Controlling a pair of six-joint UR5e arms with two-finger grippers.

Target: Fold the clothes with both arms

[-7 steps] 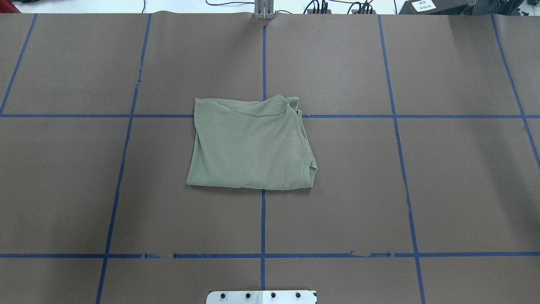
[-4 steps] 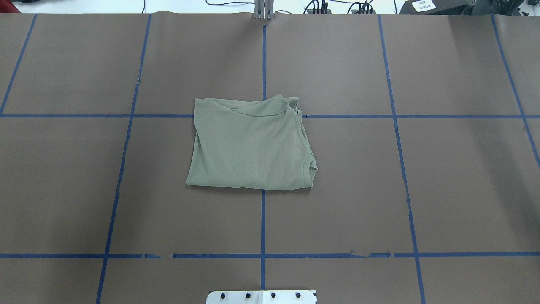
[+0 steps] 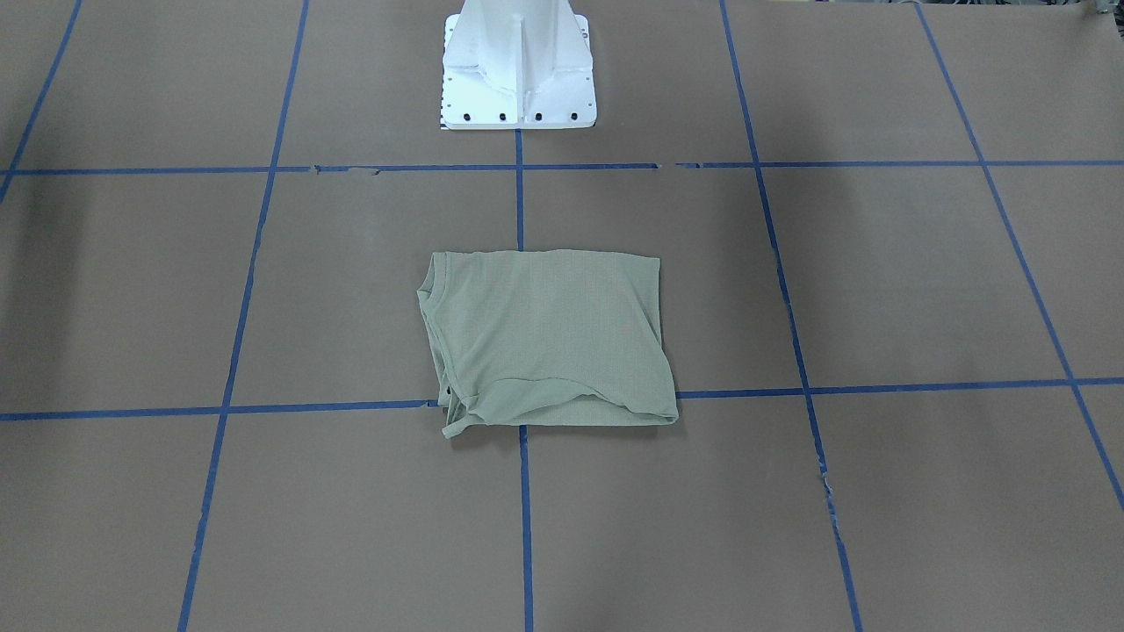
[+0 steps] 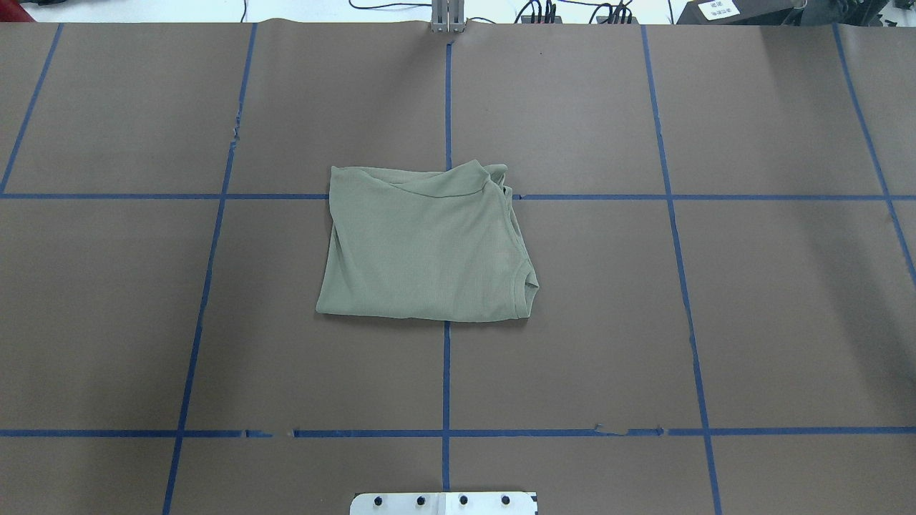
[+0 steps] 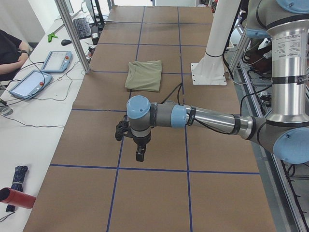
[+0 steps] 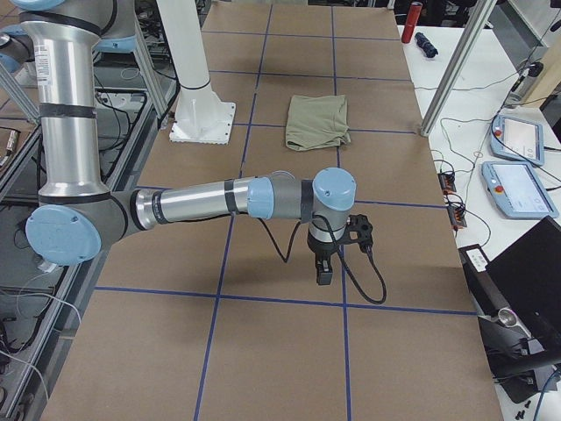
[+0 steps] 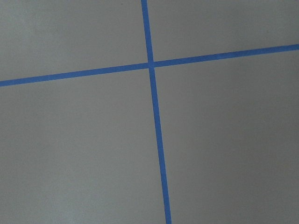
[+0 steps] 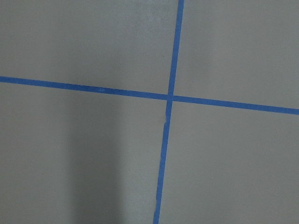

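Observation:
The clothes are one sage-green shirt (image 4: 426,247), folded into a rough rectangle and lying flat at the table's middle; it also shows as the shirt (image 3: 549,338), (image 5: 145,75), (image 6: 318,121). Its neck rim faces the robot's right side. Both arms are held out far from it, over bare table at either end. The left gripper (image 5: 139,154) points down near the left end, and the right gripper (image 6: 323,274) points down near the right end. I cannot tell whether either is open or shut. Both wrist views hold only brown paper and crossing blue tape.
Brown paper with a blue tape grid (image 4: 446,372) covers the table. The white pedestal base (image 3: 518,66) stands at the robot's edge. A person (image 5: 10,48) sits beside the pendants (image 5: 55,60) on a side bench. More pendants (image 6: 520,140) and a laptop (image 6: 526,281) lie beyond the far edge.

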